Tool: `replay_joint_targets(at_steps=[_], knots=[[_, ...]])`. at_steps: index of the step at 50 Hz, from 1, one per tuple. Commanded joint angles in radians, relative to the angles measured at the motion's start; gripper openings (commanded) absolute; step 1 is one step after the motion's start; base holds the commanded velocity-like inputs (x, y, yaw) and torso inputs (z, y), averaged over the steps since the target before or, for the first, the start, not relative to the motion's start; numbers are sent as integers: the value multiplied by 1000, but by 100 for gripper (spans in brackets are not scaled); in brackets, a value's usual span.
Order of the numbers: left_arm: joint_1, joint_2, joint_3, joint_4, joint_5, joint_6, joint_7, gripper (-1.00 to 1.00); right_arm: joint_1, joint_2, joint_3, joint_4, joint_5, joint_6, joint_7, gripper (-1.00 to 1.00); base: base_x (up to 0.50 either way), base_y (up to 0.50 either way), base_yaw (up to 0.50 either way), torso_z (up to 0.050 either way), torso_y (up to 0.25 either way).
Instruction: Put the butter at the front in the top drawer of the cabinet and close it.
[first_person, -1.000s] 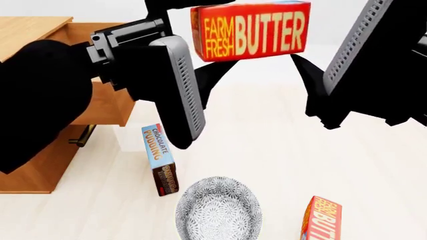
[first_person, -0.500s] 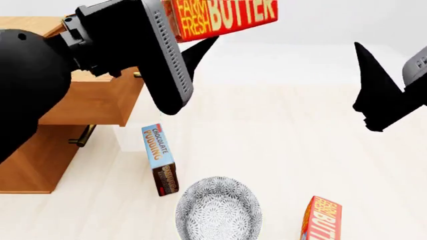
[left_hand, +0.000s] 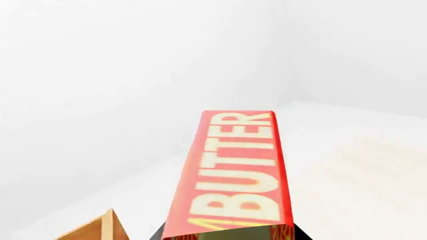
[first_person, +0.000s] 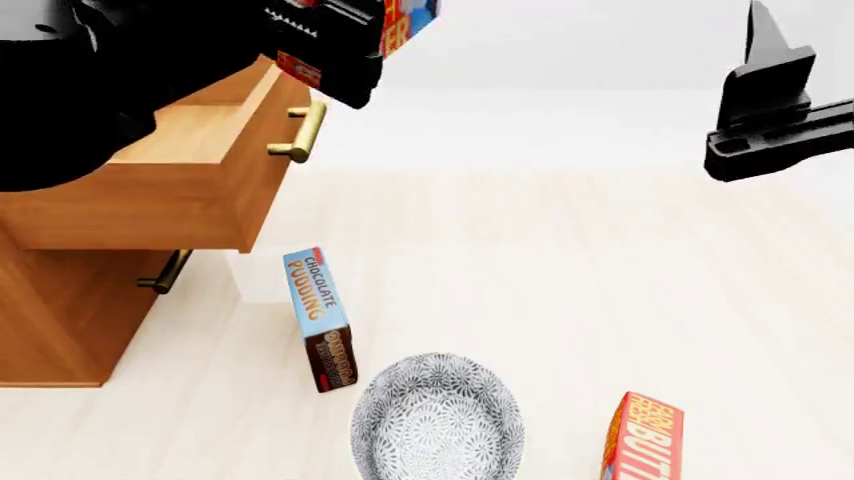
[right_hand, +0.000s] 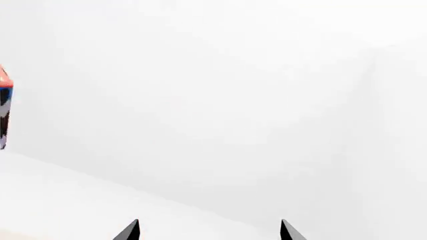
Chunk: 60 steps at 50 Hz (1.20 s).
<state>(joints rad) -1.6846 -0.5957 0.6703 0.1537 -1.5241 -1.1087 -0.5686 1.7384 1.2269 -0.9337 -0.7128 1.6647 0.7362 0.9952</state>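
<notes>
1. Left end effector (first_person: 350, 45) pinches the butter (left_hand: 235, 172), carried high at the head view's top left, above the handle end of the top drawer (first_person: 200, 175).
2. Drawer stands pulled out of the cabinet (first_person: 67, 310); brass handle (first_person: 302, 130) faces the tabletop (first_person: 574, 280).
3. Step in hand, as I judge it: carry the carton back over the drawer opening, lower it inside, then release. Clear the front panel first; releasing this far forward risks it catching the edge.
4. Left arm raised and reaching over the drawer, hiding most of its inside.
5. Right end effector (right_hand: 208, 231) spread, holding nothing, parked high and well apart at the right.
6. Second butter carton (first_person: 643, 440) remains on the tabletop.
</notes>
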Motion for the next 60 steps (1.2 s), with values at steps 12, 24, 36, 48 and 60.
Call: replay_joint_targets(at_steps=[12,24,36,48,60], knots=[[72,60,-175,-172,-597,104,-612,-100,-112,-55,60,108,136,-268,104,100,0,0,0,1,2],[-99,70,-98,-338,-560,33,-636,-100,-159,-32,61,77,116,-304,78,100,0,0,0,0,2],[-323,123,19,-597,-304,-68,-424,-100,-259,37,69,12,173,-419,55,100,0,0,0,1,2],[-391,144,63,-656,-197,-66,-324,-100,-268,95,84,-47,253,-440,85,100,0,0,0,0,1],[-450,159,132,-743,-81,-72,-200,-100,-317,150,79,-108,258,-491,81,100,0,0,0,1,2]])
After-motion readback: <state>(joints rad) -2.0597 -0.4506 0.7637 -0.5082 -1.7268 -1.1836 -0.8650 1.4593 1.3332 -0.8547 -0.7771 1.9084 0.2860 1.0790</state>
